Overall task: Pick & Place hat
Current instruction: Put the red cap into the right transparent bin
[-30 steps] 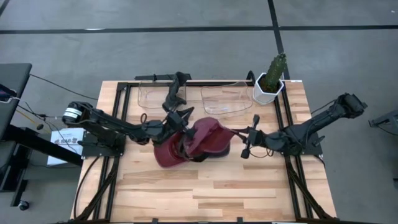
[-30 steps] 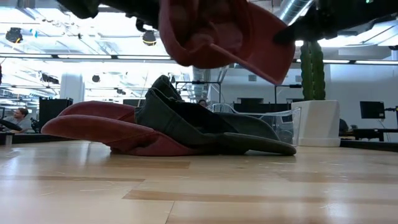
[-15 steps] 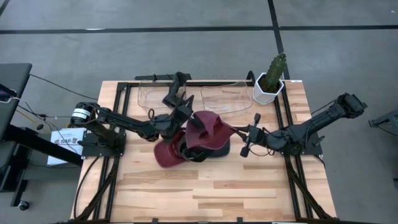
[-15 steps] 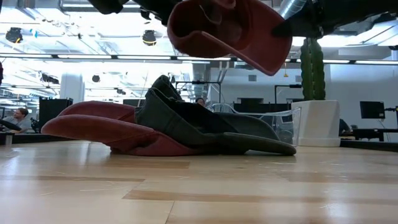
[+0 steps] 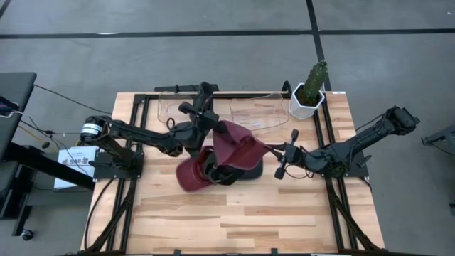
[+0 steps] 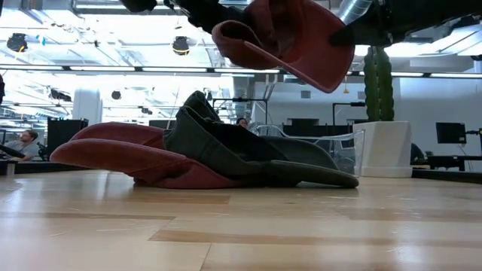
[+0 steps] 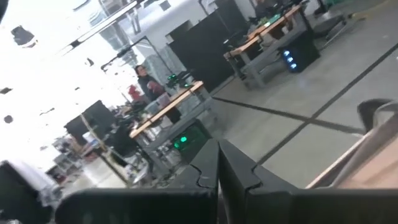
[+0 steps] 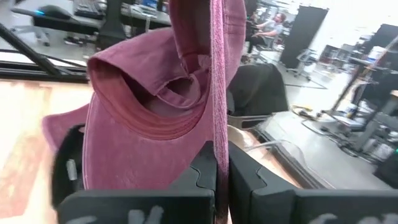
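the carry step is judged in hand: a maroon hat (image 5: pixel 234 148) is held aloft above the hat pile (image 6: pixel 218 154), its brim clamped in the right gripper (image 8: pixel 219 163); the left gripper (image 5: pixel 201 130) appears closed beside it. placement is judged next. the wooden surface (image 5: pixel 249 213) carries clear bins (image 5: pixel 252 114) and a potted cactus (image 5: pixel 311 89); an open workshop lies beyond

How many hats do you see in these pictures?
3: one maroon hat held in the air by the right gripper, one dark hat and another maroon hat lying on the table. More may be hidden underneath.
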`<state>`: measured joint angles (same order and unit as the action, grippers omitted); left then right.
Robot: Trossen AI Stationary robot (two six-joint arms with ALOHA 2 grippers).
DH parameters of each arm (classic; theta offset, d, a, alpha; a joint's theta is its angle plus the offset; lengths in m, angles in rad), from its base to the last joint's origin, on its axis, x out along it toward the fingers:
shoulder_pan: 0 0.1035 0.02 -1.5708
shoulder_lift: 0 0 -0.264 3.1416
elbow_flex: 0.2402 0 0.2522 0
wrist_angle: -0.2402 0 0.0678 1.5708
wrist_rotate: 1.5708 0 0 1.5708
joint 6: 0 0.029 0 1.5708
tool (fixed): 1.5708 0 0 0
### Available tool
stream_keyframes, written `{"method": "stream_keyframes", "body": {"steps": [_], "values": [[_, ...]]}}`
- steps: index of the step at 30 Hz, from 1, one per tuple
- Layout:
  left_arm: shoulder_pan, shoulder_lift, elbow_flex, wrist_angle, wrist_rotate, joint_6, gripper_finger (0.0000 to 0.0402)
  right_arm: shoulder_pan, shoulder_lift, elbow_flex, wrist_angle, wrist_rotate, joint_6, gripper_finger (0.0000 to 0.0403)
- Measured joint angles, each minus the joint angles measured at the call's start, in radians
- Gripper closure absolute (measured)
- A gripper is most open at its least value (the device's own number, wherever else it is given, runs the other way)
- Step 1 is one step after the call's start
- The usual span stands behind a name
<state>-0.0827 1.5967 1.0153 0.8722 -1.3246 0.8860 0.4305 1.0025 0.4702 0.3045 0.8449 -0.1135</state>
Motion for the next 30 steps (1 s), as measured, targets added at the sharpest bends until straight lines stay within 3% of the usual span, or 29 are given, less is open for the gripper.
{"method": "stream_keyframes", "body": {"steps": [19,30], "values": [[-0.018,-0.117,0.005,0.008,-0.037,0.053,0.0398,0.000,0.000,0.000,-0.006,0.028,0.000,0.0402],[-0.175,-0.190,0.005,-0.001,-0.037,0.185,0.0395,0.001,0.000,0.000,-0.034,0.077,0.001,0.0402]]}}
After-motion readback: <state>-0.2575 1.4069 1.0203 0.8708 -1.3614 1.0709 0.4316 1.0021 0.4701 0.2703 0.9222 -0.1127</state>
